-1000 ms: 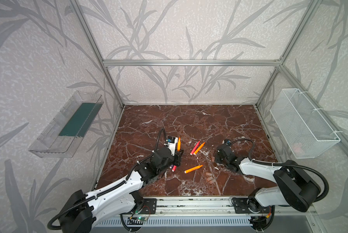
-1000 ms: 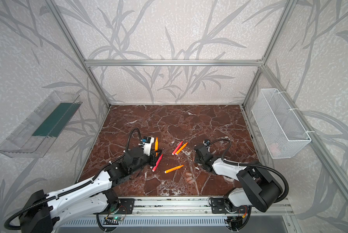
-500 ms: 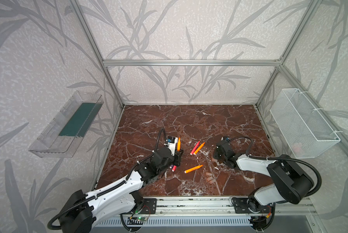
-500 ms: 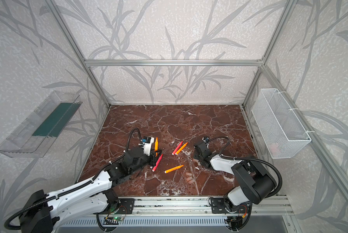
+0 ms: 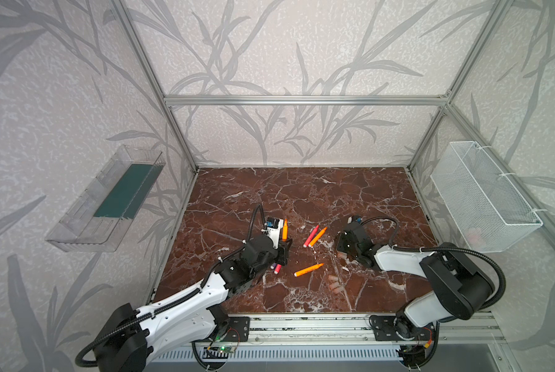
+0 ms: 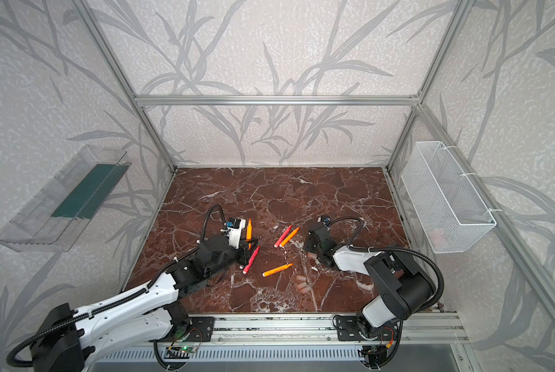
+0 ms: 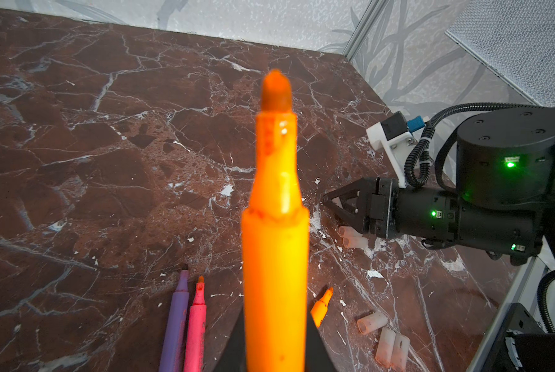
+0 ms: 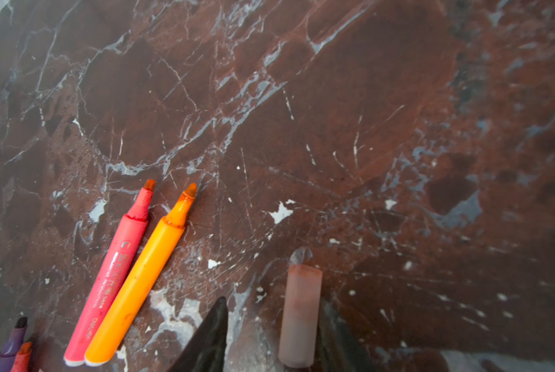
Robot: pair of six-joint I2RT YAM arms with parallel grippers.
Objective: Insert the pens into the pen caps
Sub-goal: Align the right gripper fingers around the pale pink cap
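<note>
My left gripper (image 7: 274, 322) is shut on an orange pen (image 7: 274, 225), which it holds tip-up (image 5: 284, 229). A purple pen (image 7: 176, 322) and a pink-red pen (image 7: 196, 325) lie side by side just below it. My right gripper (image 8: 274, 302) is low over the marble and open. A pale pen cap (image 8: 300, 315) lies between its jaws against one finger, with a gap to the other. A red pen (image 8: 115, 270) and an orange pen (image 8: 144, 273) lie together near it. Another orange pen (image 5: 308, 270) lies alone. Three loose caps (image 5: 334, 283) sit toward the front.
Two more caps (image 7: 350, 236) lie under the right gripper's body. A white wire basket (image 5: 482, 199) hangs on the right wall and a clear tray (image 5: 108, 199) on the left wall. Aluminium frame posts and a front rail (image 5: 302, 328) bound the marble floor.
The right gripper has shifted slightly left and toward the back, and its jaws have narrowed a little around the cap. The left arm and its orange pen have not moved.
</note>
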